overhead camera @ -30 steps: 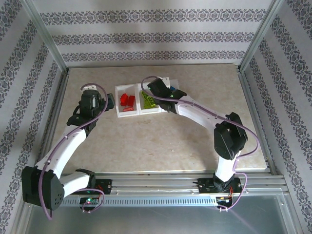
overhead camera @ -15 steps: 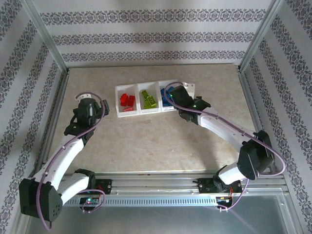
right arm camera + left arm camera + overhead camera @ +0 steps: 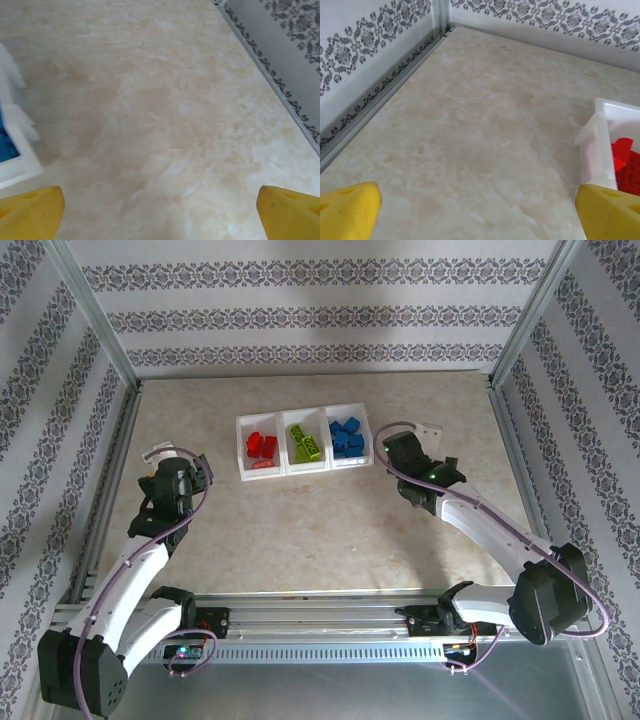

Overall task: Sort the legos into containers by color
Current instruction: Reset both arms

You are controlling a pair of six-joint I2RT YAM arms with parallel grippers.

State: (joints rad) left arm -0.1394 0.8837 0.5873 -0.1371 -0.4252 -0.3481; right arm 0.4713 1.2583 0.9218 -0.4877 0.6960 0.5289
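The containers [image 3: 300,475] are three joined white bins at the back middle of the table. Red legos [image 3: 262,447] lie in the left bin, lime green legos [image 3: 305,445] in the middle one and blue legos [image 3: 347,437] in the right one. My left gripper [image 3: 180,458] hovers open left of the tray with nothing between its yellow fingertips [image 3: 347,210]. Its wrist view catches the red bin's corner [image 3: 600,145] and red legos [image 3: 626,160]. My right gripper [image 3: 410,436] stands open and empty right of the tray. In its wrist view the blue bin's edge [image 3: 17,155] lies at the left.
Bare beige marbled tabletop [image 3: 330,530] stretches in front of the tray and under both grippers. Metal frame rails and patterned walls [image 3: 320,315] bound the table on three sides. A rail [image 3: 270,70] runs close on the right gripper's right.
My right gripper has swung from over the green and blue bins to the right of the tray and opened. My left arm has drawn back toward the near left.
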